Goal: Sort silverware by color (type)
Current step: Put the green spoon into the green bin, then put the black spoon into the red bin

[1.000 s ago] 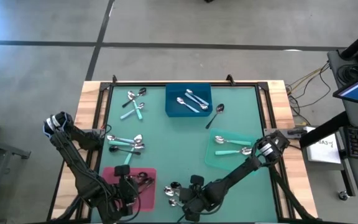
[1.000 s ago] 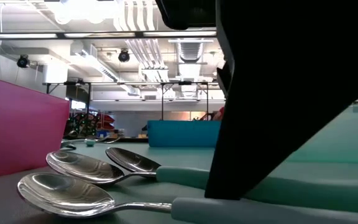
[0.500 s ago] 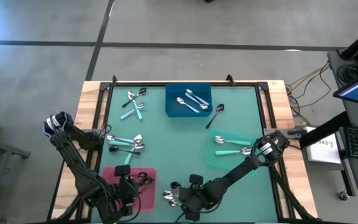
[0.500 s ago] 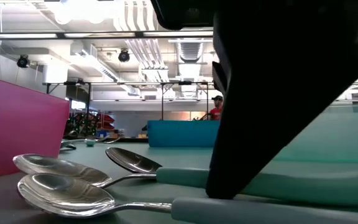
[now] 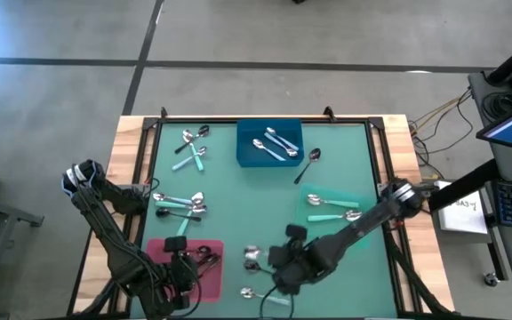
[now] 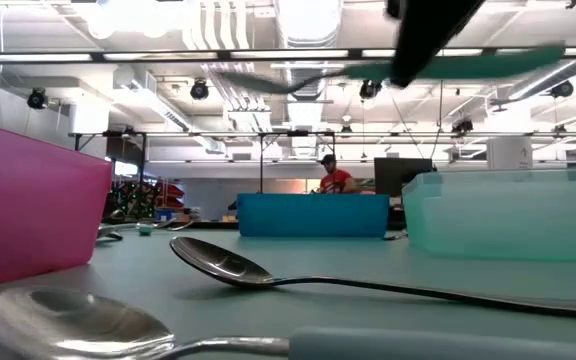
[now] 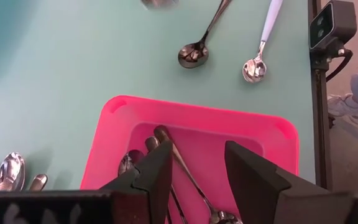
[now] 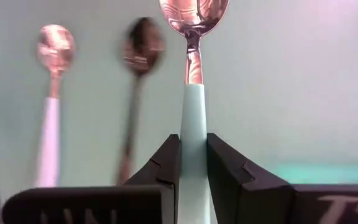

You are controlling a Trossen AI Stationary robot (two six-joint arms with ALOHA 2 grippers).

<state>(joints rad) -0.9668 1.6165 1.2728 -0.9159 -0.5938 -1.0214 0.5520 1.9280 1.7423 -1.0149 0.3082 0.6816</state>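
Observation:
My right gripper (image 8: 192, 140) is shut on a teal-handled spoon (image 8: 193, 37) and holds it above the table's near middle (image 5: 272, 258). Under it, two spoons lie flat on the mat: a dark-handled one (image 6: 218, 262) and a pale-handled one (image 6: 68, 320). My left gripper (image 7: 197, 180) hangs open over the pink tray (image 7: 272, 134), which holds dark spoons (image 7: 166, 146). More spoons lie in loose groups at the far left (image 5: 192, 147) and the left (image 5: 178, 206). My right gripper pinches the spoon's teal handle (image 8: 191, 118) between its two fingers, close to the end where the metal neck begins. The fingers come slanting down from above. The spoon is lifted clear and lies about level, its bowl (image 6: 258, 82) toward the table's left.
A blue tray (image 5: 247, 156) with silver spoons stands at the far middle. A teal tray (image 5: 305, 227) with teal spoons is on the right. One dark spoon (image 5: 309, 163) lies beside the blue tray. A person in red (image 6: 338, 180) stands far off in the room.
My right gripper has risen from the spoons at the near edge and moved toward the far edge. It has taken the teal-handled spoon up clear of the mat. In the low view its arm has left the foreground. One spoon on the mat slid a little leftward.

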